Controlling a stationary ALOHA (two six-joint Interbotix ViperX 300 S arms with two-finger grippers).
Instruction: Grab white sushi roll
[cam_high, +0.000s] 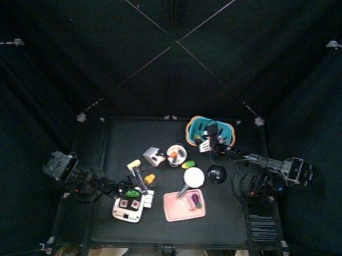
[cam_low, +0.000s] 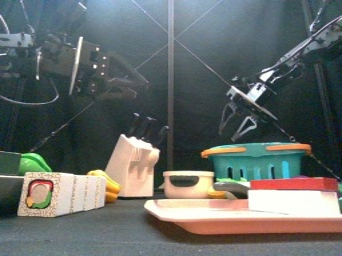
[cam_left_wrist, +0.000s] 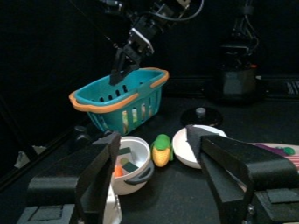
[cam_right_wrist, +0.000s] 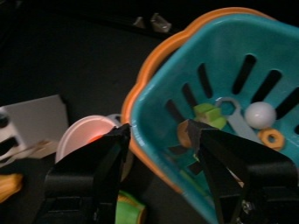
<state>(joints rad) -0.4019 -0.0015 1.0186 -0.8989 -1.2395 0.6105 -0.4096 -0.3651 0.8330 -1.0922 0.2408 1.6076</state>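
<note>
White pot (cam_high: 194, 177) open from above; teal basket (cam_high: 206, 130), pink tray (cam_high: 183, 205) flank it.

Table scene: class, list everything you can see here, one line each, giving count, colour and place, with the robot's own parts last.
pot: one, white, round, table middle.
basket: one, teal with orange rim, back right; small bits inside.
tray: one, pink, front right of middle.
knife block: one, white, dark handles, left of middle.
frying pan: one, white, empty.
box: one, white, printed, front left.
left hand: one, black, open, above the table's left.
right hand: one, black, open, over the basket rim.
</note>
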